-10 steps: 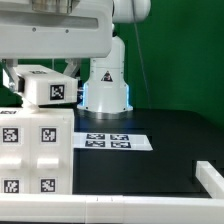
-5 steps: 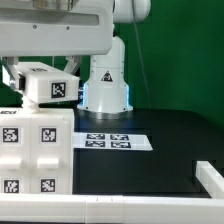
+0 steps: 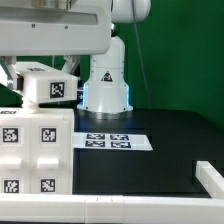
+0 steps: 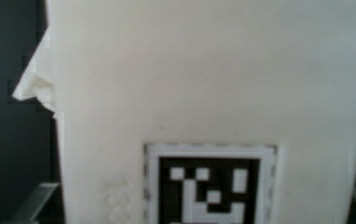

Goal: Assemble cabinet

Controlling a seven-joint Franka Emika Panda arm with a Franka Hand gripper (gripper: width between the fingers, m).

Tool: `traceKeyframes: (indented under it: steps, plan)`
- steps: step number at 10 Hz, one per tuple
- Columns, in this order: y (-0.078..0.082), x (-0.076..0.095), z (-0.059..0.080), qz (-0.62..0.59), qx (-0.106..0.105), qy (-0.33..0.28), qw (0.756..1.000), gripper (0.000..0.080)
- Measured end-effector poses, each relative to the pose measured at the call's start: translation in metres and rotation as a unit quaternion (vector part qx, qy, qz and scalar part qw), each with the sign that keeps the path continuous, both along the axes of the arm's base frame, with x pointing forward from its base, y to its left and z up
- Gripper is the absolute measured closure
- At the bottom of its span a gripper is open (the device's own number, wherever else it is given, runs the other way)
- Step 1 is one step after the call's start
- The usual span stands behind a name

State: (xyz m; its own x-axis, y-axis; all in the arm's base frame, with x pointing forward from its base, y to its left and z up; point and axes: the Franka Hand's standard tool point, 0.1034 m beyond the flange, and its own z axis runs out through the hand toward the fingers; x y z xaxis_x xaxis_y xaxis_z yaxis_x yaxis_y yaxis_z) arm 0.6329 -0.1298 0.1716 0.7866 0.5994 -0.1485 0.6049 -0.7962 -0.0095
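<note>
A large white cabinet piece (image 3: 38, 152) stands at the near edge of the black table (image 3: 170, 150), toward the exterior view's left corner. Its facing side carries four square black-and-white marker tags in two columns of two. On top of it, toward the rear, sits a second, smaller white cabinet piece (image 3: 47, 84) with one tag showing on its face; it is tilted slightly out of line with the block below.

The robot arm's big glossy white body fills the upper part of the exterior view, and its base (image 3: 106, 85) rises behind the cabinet, near the table's far edge. The gripper itself is partly visible in this view below the arm, on both sides of the small piece. In the wrist view, a white cabinet surface (image 4: 193, 90) with one marker tag at its lower part fills nearly the whole picture; no fingers show clearly, but the jaws stand wide apart, with the small white piece held between them.

The marker board (image 3: 113, 141) lies flat near the table's middle, just beside the large piece, showing four tags. One more white part (image 3: 210, 185) lies at the table's near corner on the exterior view's right, partly cropped.
</note>
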Motion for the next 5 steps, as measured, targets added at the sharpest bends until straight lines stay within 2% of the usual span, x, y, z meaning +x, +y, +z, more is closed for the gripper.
traceKeyframes:
  steps: [5]
  plan:
    - [-0.003, -0.0013, -0.0042, -0.002, -0.002, -0.004, 1.0, 0.0239]
